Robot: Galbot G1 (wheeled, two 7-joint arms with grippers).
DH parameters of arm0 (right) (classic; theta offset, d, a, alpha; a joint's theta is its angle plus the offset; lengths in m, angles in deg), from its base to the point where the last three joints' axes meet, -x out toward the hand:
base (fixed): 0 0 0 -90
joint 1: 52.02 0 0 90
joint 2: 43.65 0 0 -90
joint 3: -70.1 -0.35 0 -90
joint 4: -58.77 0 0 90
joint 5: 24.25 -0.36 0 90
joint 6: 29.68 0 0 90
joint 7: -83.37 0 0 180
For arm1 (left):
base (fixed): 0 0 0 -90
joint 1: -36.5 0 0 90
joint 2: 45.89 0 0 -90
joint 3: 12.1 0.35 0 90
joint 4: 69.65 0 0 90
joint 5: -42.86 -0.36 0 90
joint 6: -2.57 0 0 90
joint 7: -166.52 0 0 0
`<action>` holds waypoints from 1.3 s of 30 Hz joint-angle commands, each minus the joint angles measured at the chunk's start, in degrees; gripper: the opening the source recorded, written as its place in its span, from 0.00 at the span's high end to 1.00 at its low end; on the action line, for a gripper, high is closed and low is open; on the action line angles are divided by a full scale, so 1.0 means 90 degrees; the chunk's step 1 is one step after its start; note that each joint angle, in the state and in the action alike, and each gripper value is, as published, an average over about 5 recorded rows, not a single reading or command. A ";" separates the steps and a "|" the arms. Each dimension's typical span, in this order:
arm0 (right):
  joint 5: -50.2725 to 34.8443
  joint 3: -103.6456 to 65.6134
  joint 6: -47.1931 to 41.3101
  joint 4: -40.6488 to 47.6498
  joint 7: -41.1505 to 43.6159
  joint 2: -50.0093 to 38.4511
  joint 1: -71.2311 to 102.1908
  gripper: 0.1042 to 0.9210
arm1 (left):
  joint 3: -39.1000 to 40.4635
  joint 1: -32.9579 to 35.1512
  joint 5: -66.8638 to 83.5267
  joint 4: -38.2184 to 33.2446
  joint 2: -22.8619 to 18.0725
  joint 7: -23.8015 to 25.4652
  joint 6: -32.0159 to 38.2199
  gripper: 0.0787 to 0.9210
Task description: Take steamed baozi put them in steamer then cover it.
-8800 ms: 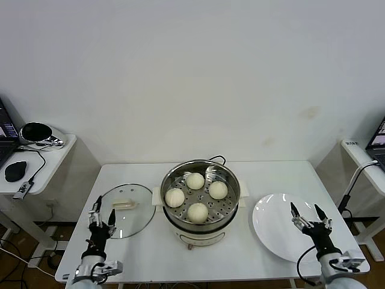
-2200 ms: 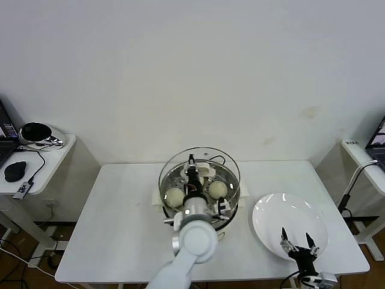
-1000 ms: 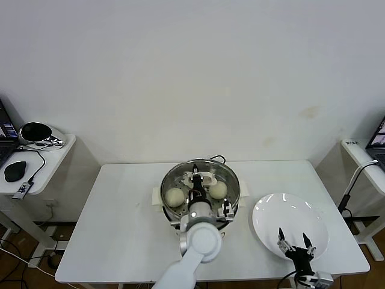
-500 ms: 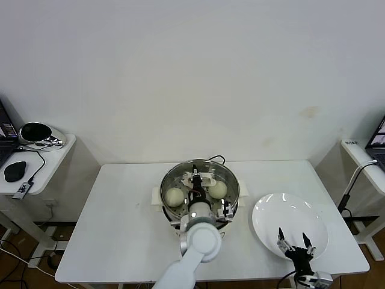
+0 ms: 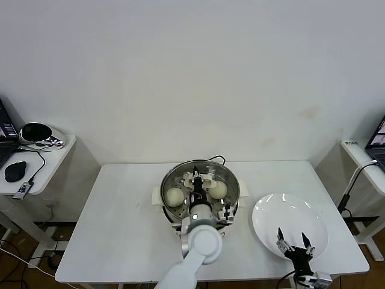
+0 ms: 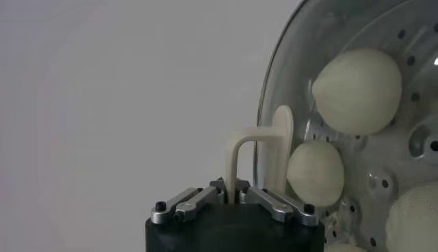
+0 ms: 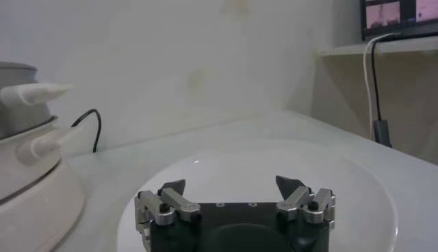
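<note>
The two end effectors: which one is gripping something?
The left end effector, above the steamer, is shut on the cover's handle. The right end effector is open and empty over the white plate.

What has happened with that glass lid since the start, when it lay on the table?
The left pincer took the lid by its handle, carried it right to the pot and lowered it on; it stays shut on the handle. The buns and plate stayed put; the right pincer, open, shifted slightly left by the plate.
</note>
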 commanded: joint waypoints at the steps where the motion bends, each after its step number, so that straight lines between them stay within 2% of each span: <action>1: 0.0008 0.0014 0.0017 0.0015 0.0004 0.0006 -0.0026 0.12 | 0.0062 0.0081 0.0074 -0.0022 -0.0001 -0.0131 -0.0121 0.92; 4: 0.0010 0.0017 0.0019 0.0018 0.0007 0.0002 -0.0025 0.12 | 0.0086 0.0116 0.0118 -0.0152 0.0001 -0.0126 -0.0094 0.90; 6: 0.0011 0.0015 0.0028 0.0024 0.0011 0.0001 -0.0024 0.12 | 0.0118 0.0148 0.0154 -0.0264 0.0000 -0.0122 -0.0086 0.85; 26: 0.0030 0.0004 0.0038 0.0031 0.0013 0.0002 -0.0015 0.12 | 0.0341 0.0768 0.0197 -0.1434 0.0073 0.0104 -0.0100 0.17; 30: 0.0032 0.0010 0.0045 0.0039 0.0016 -0.0002 -0.0014 0.12 | 0.0325 0.0898 0.0183 -0.1592 0.0113 0.0113 -0.0100 0.12; 39: 0.0050 0.0071 0.0072 0.0054 0.0018 -0.0003 -0.0025 0.12 | 0.0167 0.1347 0.0184 -0.2371 0.0328 0.0038 -0.0089 0.12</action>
